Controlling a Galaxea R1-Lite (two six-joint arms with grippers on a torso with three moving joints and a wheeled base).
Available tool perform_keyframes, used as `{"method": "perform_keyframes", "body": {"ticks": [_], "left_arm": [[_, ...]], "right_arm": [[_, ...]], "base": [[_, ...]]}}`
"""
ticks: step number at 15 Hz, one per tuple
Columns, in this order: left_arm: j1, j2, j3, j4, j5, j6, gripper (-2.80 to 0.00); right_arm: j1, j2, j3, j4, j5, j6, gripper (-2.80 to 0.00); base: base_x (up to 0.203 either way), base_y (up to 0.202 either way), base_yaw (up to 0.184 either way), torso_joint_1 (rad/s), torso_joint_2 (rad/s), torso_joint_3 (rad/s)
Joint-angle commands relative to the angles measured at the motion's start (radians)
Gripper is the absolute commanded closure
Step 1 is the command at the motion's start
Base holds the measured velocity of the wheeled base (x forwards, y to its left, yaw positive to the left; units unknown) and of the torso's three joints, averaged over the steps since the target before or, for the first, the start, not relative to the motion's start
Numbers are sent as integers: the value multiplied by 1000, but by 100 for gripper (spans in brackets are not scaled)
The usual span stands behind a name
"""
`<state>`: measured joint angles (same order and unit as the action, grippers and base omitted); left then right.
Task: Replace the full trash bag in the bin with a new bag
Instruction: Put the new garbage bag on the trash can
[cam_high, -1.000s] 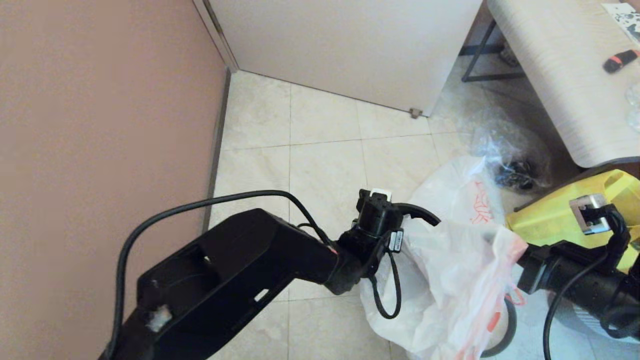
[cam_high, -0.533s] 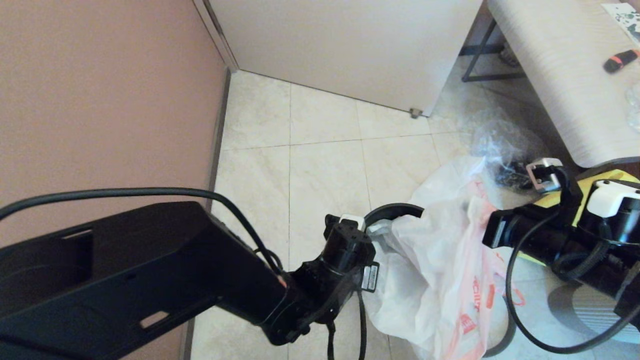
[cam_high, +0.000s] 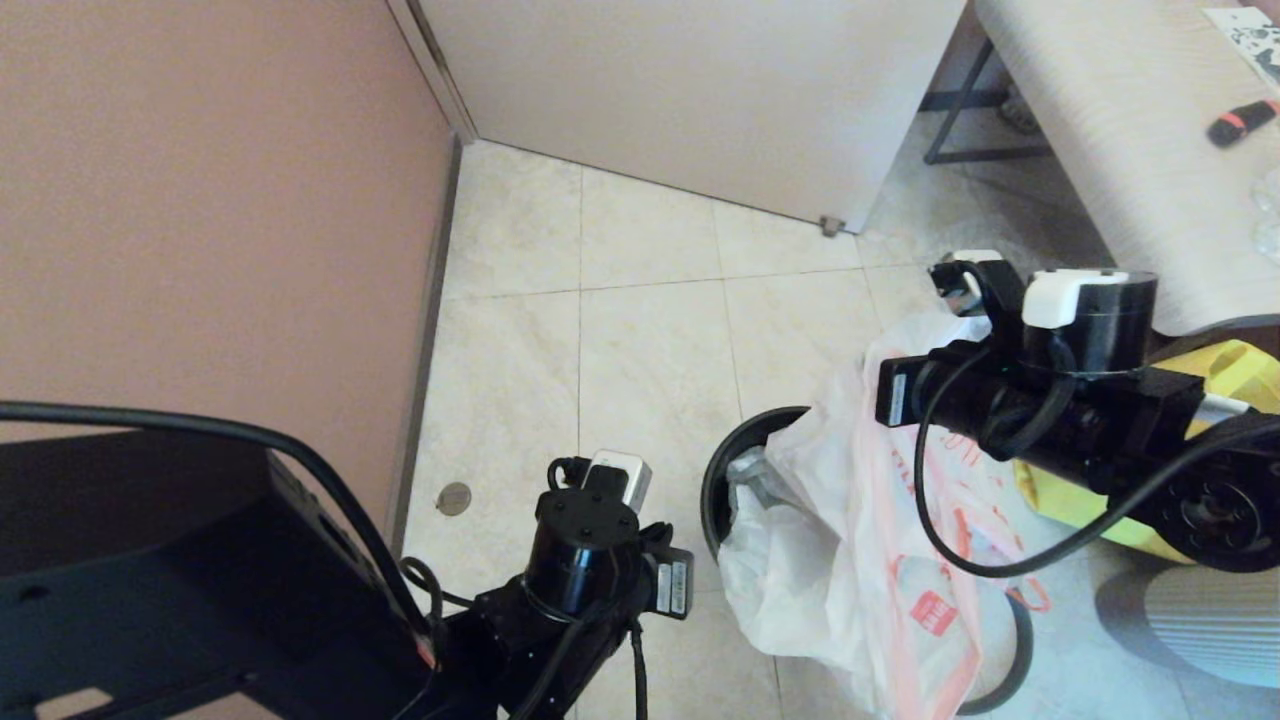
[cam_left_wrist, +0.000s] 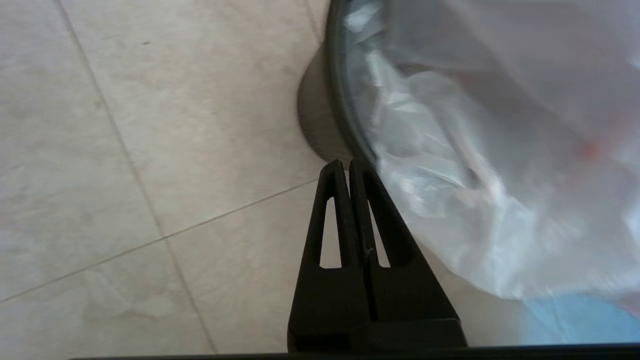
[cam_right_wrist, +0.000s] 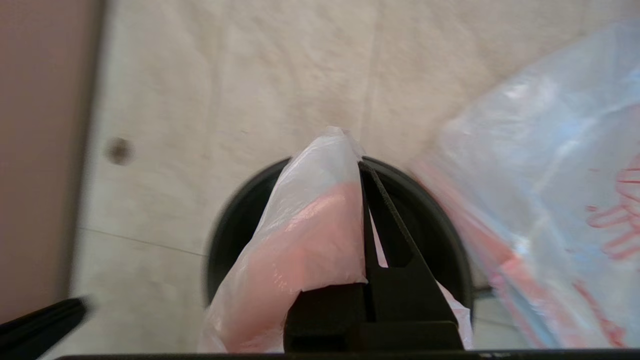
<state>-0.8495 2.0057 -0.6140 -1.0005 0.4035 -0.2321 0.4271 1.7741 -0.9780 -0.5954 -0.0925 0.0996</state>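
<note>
My right gripper (cam_right_wrist: 361, 165) is clenched on the bag's (cam_high: 880, 560) pink rim above the bin (cam_high: 722, 470), bag draping over it; my left gripper (cam_left_wrist: 345, 167), pinched empty, sits beside the bin.

Tiled floor (cam_high: 650, 340) carries the bin (cam_high: 722, 470) and a yellow bag (cam_high: 1235, 375). A small round disc (cam_high: 454, 497) lies near the wall.

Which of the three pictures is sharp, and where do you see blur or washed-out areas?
Head view: mostly sharp, floor tiles crisp. Left wrist view: the shut left tool is sharp, the white bag beside it smeared. Right wrist view: the right tool, shut on pink-white plastic, is fairly clear; the bin rim and floor behind look soft, and the plastic at the side is washed out.
</note>
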Motion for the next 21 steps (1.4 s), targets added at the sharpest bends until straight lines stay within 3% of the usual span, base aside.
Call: {"method": "perform_keyframes", "body": {"ticks": [1, 5, 8, 13, 14, 21], "left_arm": [[-5, -11, 10, -8, -9, -1, 0], [-21, -88, 29, -6, -87, -25, 0], [-15, -105, 32, 14, -187, -60, 0], [-24, -27, -46, 15, -216, -85, 0], [-27, -16, -77, 16, -215, -83, -280], [-74, -13, -300, 221, -218, -123, -280]], "right_arm": [[19, 55, -70, 31, -26, -8, 0], [75, 190, -244, 136, -70, -48, 0], [109, 284, -379, 180, -92, -60, 0], [110, 389, -505, 190, -99, -13, 0], [107, 389, -501, 190, -99, 10, 0], [73, 389, -505, 181, -78, 35, 0]], "base": [[0, 0, 0, 0, 0, 0], [0, 0, 0, 0, 0, 0], [0, 0, 0, 0, 0, 0], [0, 0, 0, 0, 0, 0], [0, 0, 0, 0, 0, 0], [0, 0, 0, 0, 0, 0]]}}
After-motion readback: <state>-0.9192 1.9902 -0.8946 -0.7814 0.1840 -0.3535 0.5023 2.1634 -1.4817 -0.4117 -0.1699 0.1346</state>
